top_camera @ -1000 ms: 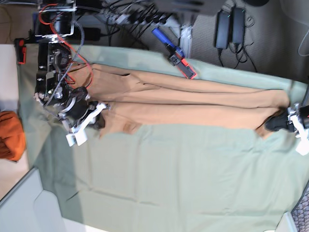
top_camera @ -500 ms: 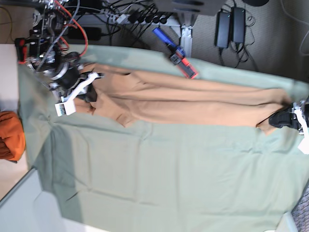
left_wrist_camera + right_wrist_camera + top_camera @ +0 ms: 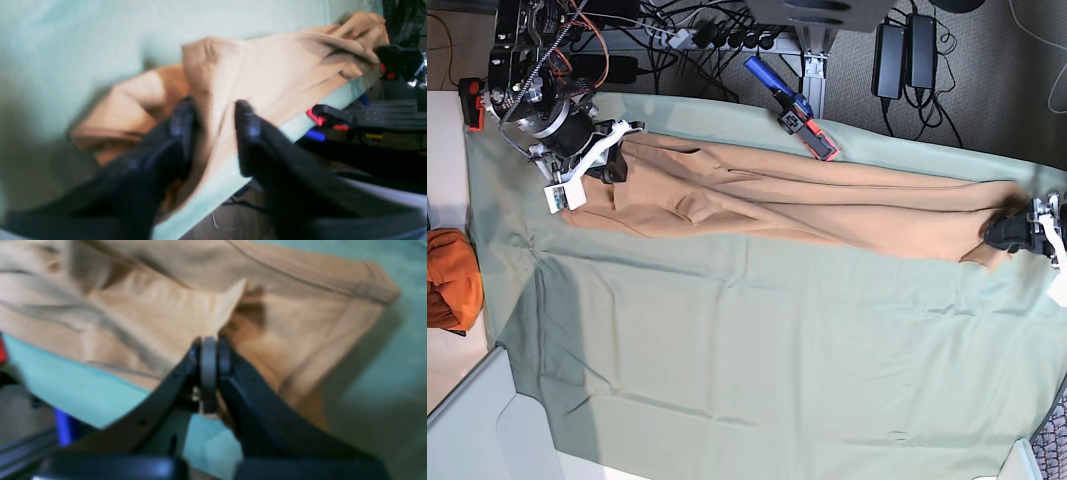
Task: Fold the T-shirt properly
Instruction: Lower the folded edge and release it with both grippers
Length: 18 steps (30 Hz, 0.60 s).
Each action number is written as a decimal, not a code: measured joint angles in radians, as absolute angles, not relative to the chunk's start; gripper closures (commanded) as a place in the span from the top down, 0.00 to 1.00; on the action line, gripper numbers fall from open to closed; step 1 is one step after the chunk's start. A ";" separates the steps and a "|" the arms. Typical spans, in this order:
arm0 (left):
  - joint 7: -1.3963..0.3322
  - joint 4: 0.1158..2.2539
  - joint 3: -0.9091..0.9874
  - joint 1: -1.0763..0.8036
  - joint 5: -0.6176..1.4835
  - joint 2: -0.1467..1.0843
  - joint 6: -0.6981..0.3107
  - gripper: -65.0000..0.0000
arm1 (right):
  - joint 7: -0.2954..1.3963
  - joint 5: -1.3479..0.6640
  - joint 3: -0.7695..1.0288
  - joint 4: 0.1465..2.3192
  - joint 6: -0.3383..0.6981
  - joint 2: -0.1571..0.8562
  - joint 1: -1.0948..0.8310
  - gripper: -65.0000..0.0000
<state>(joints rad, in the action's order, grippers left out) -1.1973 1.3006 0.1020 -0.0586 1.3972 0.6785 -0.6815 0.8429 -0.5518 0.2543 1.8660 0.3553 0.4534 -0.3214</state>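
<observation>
The tan T-shirt [image 3: 807, 200] lies stretched in a long narrow band across the sage-green cloth [image 3: 777, 330]. At its left end in the base view, my right gripper [image 3: 612, 168] is shut on the fabric. The right wrist view shows the same gripper [image 3: 208, 346] with its pads pressed together on a fold of the T-shirt [image 3: 150, 306]. At the far right end of the base view sits my left gripper [image 3: 1009, 235]. In the left wrist view, the left gripper's [image 3: 215, 113] fingers stand apart, with loose T-shirt [image 3: 283, 66] cloth running between them.
A bunched vivid orange cloth [image 3: 452, 280] lies off the sheet at the left edge. A blue and red tool [image 3: 792, 110] rests at the far edge of the sheet. Cables and power bricks [image 3: 902, 55] lie on the floor beyond.
The right gripper carried its end of the shirt toward the table's far edge, narrowing the band. The left gripper shifted the same way, and its jaws have parted.
</observation>
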 measured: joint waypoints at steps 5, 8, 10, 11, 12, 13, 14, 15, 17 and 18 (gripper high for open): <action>-1.144 1.301 0.102 -0.083 1.331 0.679 -0.682 0.54 | 0.858 -0.550 0.254 1.866 0.355 0.449 -0.324 0.51; -1.082 1.301 0.102 -0.103 1.245 0.678 -0.682 0.54 | 0.858 -0.550 0.254 1.866 0.355 0.449 -0.324 0.51; -1.035 1.301 0.102 -0.102 1.193 0.677 -0.682 0.54 | 0.858 -0.550 0.254 1.866 0.355 0.449 -0.324 0.51; -1.013 1.301 0.102 -0.102 1.166 0.676 -0.682 0.54 | 0.858 -0.550 0.254 1.866 0.355 0.449 -0.324 0.51; -0.998 1.302 0.102 -0.101 1.139 0.676 -0.683 0.54 | 0.858 -0.550 0.254 1.866 0.355 0.449 -0.324 0.51; -0.992 1.302 0.102 -0.101 1.122 0.676 -0.686 0.54 | 0.858 -0.550 0.254 1.866 0.355 0.449 -0.324 0.51; -0.981 1.303 0.102 -0.101 1.100 0.676 -0.691 0.54 | 0.858 -0.550 0.255 1.866 0.355 0.449 -0.324 0.51; -0.978 1.303 0.102 -0.101 1.088 0.675 -0.690 0.54 | 0.858 -0.550 0.255 1.866 0.355 0.448 -0.324 0.51; -0.978 1.304 0.102 -0.099 1.082 0.673 -0.690 0.54 | 0.858 -0.550 0.255 1.866 0.355 0.448 -0.324 0.51; -0.972 1.304 0.102 -0.099 1.081 0.673 -0.690 0.54 | 0.858 -0.550 0.255 1.866 0.355 0.448 -0.324 0.51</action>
<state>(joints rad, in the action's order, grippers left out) -0.9722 1.3037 0.1020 -0.0994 1.0809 0.6727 -0.6899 0.8577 -0.5495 0.2550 1.8664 0.3553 0.4484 -0.3244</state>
